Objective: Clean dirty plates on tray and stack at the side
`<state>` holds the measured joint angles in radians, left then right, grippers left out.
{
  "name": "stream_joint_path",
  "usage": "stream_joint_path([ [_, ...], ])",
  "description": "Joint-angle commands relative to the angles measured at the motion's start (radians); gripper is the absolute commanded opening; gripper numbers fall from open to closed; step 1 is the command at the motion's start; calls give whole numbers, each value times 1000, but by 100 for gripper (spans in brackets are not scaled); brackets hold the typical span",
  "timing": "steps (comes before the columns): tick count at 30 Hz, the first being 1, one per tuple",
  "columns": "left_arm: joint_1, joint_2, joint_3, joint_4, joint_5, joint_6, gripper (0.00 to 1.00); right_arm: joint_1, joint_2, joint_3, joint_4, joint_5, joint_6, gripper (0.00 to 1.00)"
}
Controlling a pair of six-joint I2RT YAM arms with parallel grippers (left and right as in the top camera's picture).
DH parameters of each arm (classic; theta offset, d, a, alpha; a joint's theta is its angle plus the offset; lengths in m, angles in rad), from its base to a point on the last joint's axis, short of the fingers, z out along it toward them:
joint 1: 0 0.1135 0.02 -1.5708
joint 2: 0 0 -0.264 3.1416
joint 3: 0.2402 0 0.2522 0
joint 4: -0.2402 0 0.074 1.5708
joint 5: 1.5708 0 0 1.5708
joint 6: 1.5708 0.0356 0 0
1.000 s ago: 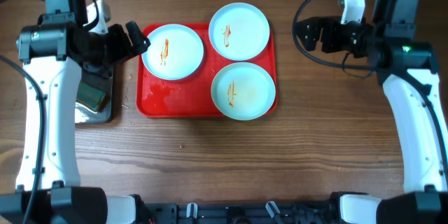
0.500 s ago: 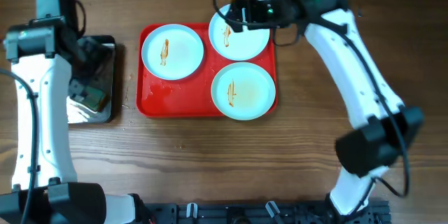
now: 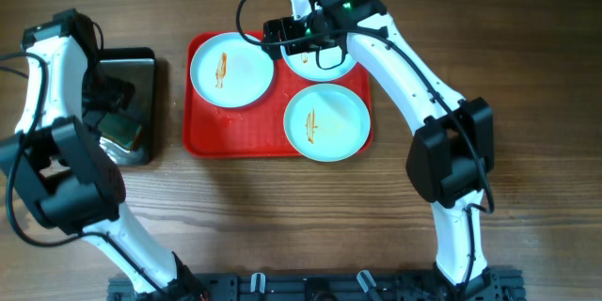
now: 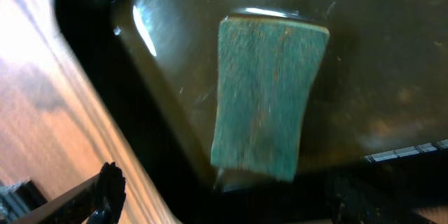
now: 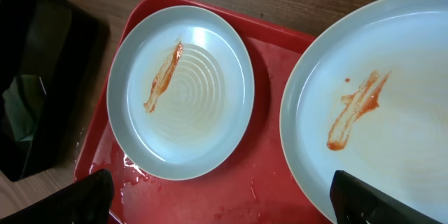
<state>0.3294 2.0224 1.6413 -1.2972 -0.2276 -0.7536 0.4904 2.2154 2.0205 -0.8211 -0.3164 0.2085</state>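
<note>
Three round pale mint-green plates sit on the large flat red plastic tray (image 3: 202,139) in the middle of the wooden desk (image 3: 282,207). There's the far-left plate (image 3: 231,69), the far-right plate (image 3: 337,56) and the near plate (image 3: 326,122). Every one carries an orange-brown sauce streak, so by my reading nothing is clean yet and nothing is stacked at the side.

Now the right arm is stretched across the tray. The right hand (image 5: 220,176) hangs above the strip of red between the two far plates. Its fingers are spread wide, gripping nothing and, as far as the wrist view shows, touching nothing. My guess is it's there to steady or lift a plate while the other arm scrubs.

Over on the left is the glossy black rectangular pan (image 3: 141,61), just beside the tray but apart from it. A green rectangular sponge (image 4: 269,98) lies flat in it, in what looks like a film of water, probably kept there so it stays wet and close by. The left hand (image 4: 224,178) hovers right over it. One finger shows clearly and the other is dark against the pan, but the hand looks broadly spread, straddling the sponge's near end and not closed on it.
</note>
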Motion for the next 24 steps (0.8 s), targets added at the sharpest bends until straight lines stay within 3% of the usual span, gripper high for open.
stream_joint_path([
  [1, 35, 81, 6, 75, 31, 97, 89, 6, 28, 19, 16, 10, 0, 100],
  [4, 35, 125, 5, 113, 59, 114, 89, 6, 39, 19, 28, 10, 0, 99],
  [8, 34, 138, -78, 245, 59, 115, 78, 6, 40, 19, 43, 10, -25, 99],
  [11, 34, 138, -142, 318, 63, 110, 39, 6, 44, 19, 48, 10, -24, 100],
  [16, 35, 138, -170, 330, 63, 111, 28, 6, 53, 19, 47, 10, -22, 99],
  [17, 35, 138, -170, 316, 71, 111, 23, 6, 53, 19, 48, 10, -22, 99],
  [18, 35, 138, -170, 311, 76, 111, 4, 6, 53, 19, 48, 10, -22, 99],
  [24, 34, 79, -109, 254, 129, 166, 4, 10, 53, 20, 51, -14, -11, 94],
])
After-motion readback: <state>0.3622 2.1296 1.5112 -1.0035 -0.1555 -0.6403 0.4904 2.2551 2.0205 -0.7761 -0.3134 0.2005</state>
